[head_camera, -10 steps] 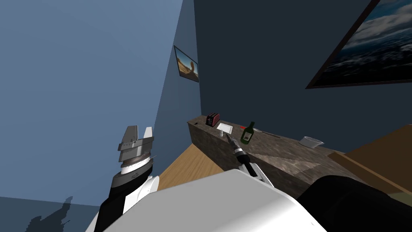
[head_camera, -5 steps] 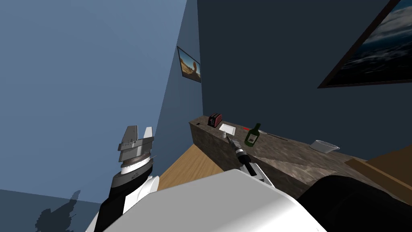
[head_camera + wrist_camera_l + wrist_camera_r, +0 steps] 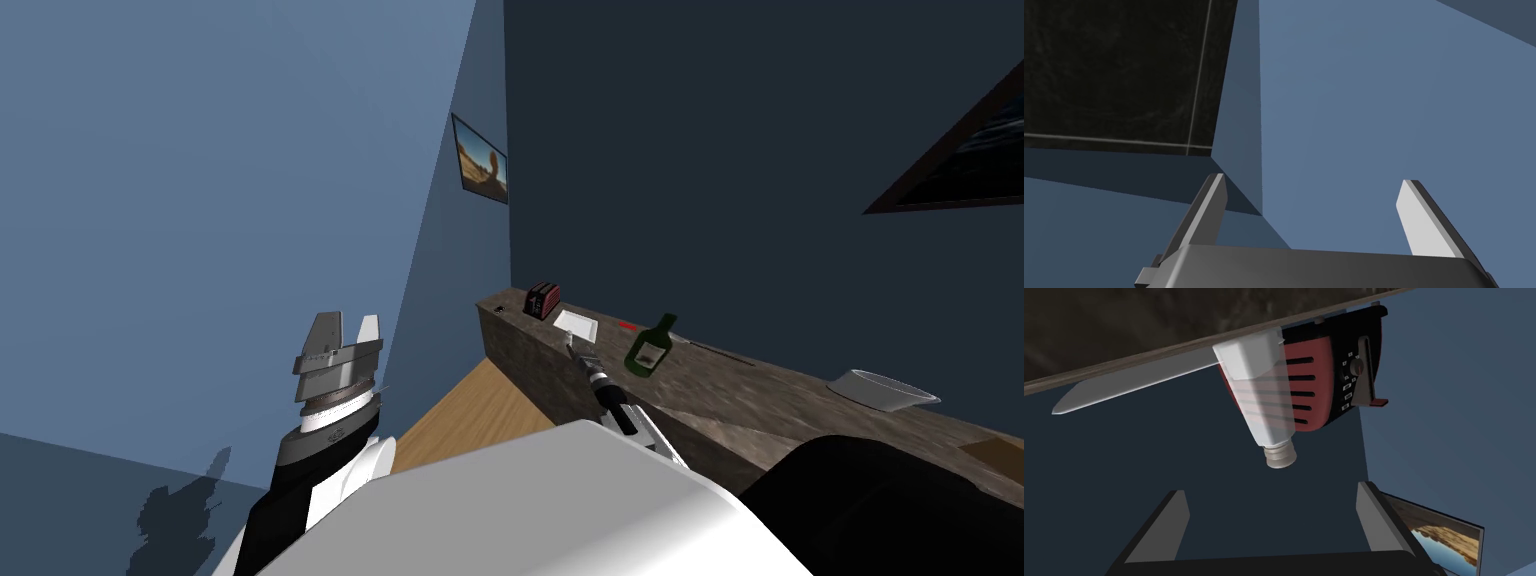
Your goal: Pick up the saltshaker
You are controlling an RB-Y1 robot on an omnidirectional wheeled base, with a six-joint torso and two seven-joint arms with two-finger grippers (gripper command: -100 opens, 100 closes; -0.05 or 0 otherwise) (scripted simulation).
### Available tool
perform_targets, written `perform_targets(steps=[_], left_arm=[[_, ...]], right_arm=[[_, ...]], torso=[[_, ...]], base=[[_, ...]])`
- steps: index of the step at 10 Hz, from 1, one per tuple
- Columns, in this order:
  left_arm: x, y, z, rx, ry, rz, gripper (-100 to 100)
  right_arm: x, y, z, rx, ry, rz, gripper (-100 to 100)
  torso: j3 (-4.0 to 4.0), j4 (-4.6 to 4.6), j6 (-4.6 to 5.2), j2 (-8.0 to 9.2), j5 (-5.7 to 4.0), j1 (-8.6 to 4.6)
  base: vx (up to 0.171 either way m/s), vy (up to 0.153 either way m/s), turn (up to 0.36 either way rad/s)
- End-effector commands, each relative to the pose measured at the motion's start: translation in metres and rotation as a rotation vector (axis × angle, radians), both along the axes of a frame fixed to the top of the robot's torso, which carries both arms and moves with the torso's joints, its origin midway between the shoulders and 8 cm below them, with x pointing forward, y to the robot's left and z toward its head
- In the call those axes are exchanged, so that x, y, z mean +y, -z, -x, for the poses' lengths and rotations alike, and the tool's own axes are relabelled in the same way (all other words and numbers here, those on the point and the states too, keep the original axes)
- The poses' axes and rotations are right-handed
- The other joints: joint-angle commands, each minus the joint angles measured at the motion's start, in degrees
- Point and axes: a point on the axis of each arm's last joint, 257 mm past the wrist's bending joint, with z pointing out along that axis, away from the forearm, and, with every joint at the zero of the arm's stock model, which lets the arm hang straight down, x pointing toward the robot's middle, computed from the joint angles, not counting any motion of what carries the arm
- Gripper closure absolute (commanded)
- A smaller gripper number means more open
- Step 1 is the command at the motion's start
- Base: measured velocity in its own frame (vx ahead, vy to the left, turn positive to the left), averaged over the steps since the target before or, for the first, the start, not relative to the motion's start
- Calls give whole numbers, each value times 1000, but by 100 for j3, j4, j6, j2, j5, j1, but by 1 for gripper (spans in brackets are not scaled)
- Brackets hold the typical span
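The saltshaker (image 3: 1264, 395) is a clear, pale body with a grey cap and stands at the near edge of the mottled stone counter (image 3: 1124, 323). It lies just ahead of my right gripper (image 3: 1276, 520), whose fingers (image 3: 1174, 523) are open and hold nothing. The shaker is beyond the fingertips, not between them. In the head view the shaker (image 3: 569, 337) is a tiny pale speck at the tip of my outstretched right gripper (image 3: 575, 351). My left gripper (image 3: 342, 338) is raised at my left side, open and empty (image 3: 1314, 200), facing a blue wall.
Behind the shaker stand a red and black toaster (image 3: 1329, 373) and a flat white plate (image 3: 1134, 388). Farther along the counter (image 3: 760, 395) are a green bottle (image 3: 648, 350) and a white bowl (image 3: 885, 390). Wooden floor (image 3: 470, 410) lies before the counter.
My head view has swung, so the counter's things slid toward the right of the picture. The right gripper stays at the shaker. The left arm has not moved.
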Motion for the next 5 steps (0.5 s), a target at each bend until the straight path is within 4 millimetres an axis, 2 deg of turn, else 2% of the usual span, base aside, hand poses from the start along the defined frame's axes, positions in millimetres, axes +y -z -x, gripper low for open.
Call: perform_targets(steps=[1,3,5], left_arm=[[0,0,0,0,0,0,0],[0,0,0,0,0,0,0],[0,0,0,0,0,0,0]], right_arm=[[-9,9,0,35,11,59,-100],[-20,17,1,74,21,125,-100],[-40,27,3,129,32,229,-100]], torso=[[0,0,0,0,0,0],[0,0,0,-1,0,-2],[1,1,-1,2,0,-4]], base=[[63,29,84],[58,21,83],[61,21,118]])
